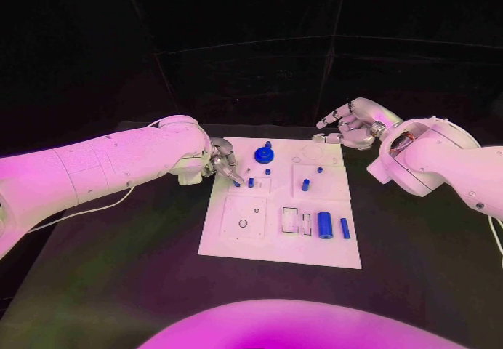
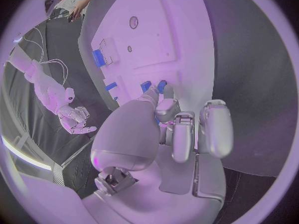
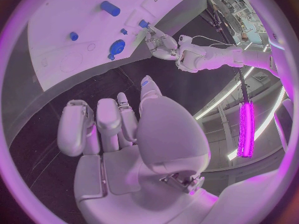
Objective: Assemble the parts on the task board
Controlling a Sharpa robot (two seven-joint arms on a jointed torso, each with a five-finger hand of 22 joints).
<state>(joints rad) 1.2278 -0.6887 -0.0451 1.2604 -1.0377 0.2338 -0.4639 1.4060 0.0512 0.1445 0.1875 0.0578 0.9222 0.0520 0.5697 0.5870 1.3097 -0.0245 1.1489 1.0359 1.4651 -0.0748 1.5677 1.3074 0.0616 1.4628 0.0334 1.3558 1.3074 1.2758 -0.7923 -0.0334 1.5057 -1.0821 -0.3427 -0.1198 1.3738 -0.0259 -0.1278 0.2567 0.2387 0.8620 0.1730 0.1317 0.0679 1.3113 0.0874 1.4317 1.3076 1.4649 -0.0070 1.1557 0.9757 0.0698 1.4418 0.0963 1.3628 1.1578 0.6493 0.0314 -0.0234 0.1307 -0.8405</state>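
Board (image 1: 281,240) at table (image 1: 105,276) centre. Left hand (image 1: 222,163) over board's left edge near far corner, fingertips down by small blue peg (image 1: 251,182); whether it pinches anything, cannot tell. Right hand (image 1: 355,122) beyond board's far right corner, above table, fingers curled, holding nothing. Blue cylinder (image 1: 325,225) lies near right edge; blue gear (image 1: 263,154) near far edge.

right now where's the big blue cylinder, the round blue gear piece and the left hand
big blue cylinder (image 1: 325,225), head view, middle of its side, lying on the task board
round blue gear piece (image 1: 263,154), head view, centre of its disc
left hand (image 1: 223,164), head view, middle of the hand at the board's edge
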